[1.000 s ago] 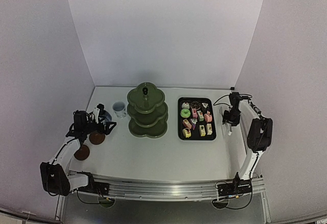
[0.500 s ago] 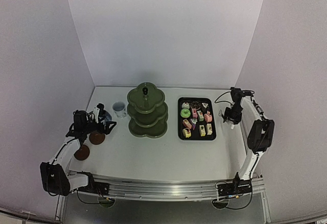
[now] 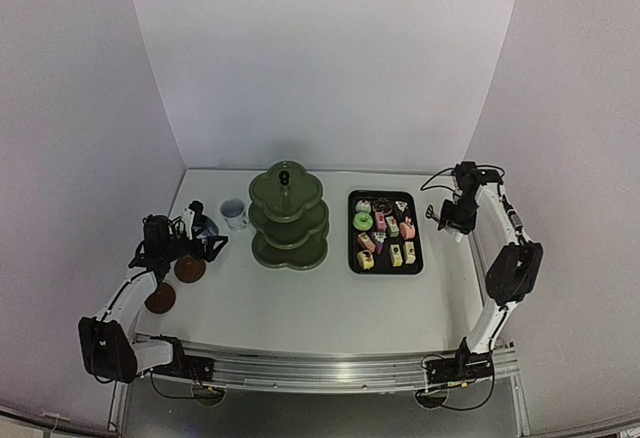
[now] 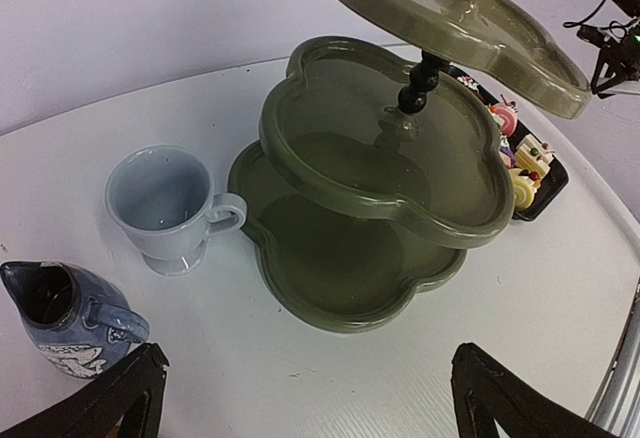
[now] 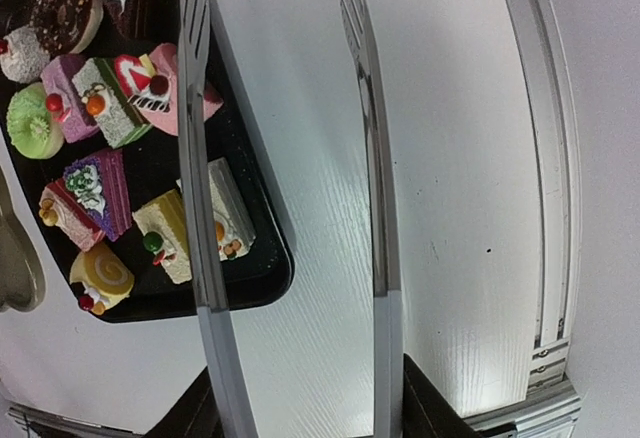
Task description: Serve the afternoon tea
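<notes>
The dark green three-tier stand (image 3: pixel 288 216) (image 4: pixel 380 188) stands mid-table with bare tiers. Small colourful cakes (image 3: pixel 385 228) (image 5: pixel 110 98) lie on the black tray (image 3: pixel 417 258) (image 5: pixel 250 268) to its right. A white cup (image 3: pixel 233 213) (image 4: pixel 165 203) and a small blue jug (image 3: pixel 205 228) (image 4: pixel 65 313) stand left of the stand, with two brown coasters (image 3: pixel 190 269) nearer the front. My left gripper (image 4: pixel 310 408) is open by the blue jug, holding nothing. My right gripper (image 3: pixel 452 216) (image 5: pixel 305 418) is shut on the metal tongs (image 5: pixel 370 158), right of the tray; one tong arm hangs over the tray's right edge.
White walls close in the table on three sides. A metal rail (image 5: pixel 545 158) runs along the table's right edge, close to the right arm. The second coaster (image 3: pixel 159 299) lies beside the left arm.
The right arm has swung back and slightly right with the tongs. The left arm and the tea things have not moved.
</notes>
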`<state>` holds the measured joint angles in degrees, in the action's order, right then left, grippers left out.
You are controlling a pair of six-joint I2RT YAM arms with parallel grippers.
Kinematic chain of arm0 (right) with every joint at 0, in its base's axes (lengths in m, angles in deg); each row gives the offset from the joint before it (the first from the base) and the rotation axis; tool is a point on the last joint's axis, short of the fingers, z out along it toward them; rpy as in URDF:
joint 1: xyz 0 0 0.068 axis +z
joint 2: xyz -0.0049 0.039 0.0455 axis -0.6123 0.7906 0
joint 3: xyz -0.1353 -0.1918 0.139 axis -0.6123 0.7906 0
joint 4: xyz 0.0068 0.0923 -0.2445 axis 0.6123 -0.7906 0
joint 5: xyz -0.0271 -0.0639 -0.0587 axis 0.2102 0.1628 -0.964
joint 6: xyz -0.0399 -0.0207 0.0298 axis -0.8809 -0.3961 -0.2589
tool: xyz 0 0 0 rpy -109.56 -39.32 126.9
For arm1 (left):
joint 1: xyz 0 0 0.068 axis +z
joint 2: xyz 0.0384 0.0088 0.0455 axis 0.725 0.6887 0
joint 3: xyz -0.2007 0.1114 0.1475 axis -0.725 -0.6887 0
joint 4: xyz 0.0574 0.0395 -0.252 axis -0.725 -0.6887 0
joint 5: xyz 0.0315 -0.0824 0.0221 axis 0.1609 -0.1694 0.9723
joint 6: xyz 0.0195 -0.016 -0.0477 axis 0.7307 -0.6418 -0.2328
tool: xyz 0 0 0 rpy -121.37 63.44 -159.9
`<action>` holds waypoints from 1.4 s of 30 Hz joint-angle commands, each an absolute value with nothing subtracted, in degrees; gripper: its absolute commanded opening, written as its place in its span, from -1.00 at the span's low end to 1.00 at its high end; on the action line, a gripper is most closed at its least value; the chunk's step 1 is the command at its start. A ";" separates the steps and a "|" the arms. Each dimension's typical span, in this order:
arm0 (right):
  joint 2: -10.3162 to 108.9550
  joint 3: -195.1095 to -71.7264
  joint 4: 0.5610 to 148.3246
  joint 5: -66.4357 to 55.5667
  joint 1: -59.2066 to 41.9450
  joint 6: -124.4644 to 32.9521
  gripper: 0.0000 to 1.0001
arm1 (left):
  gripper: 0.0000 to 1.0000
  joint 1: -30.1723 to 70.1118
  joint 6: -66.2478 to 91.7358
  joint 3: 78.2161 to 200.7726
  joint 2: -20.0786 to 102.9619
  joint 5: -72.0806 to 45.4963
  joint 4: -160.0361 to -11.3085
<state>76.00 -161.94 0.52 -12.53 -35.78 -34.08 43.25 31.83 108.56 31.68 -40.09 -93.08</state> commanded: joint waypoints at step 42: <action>72.71 -149.98 12.79 -23.76 -23.26 -52.12 -0.11 | 0.99 43.17 32.50 110.72 32.52 -43.60 -88.46</action>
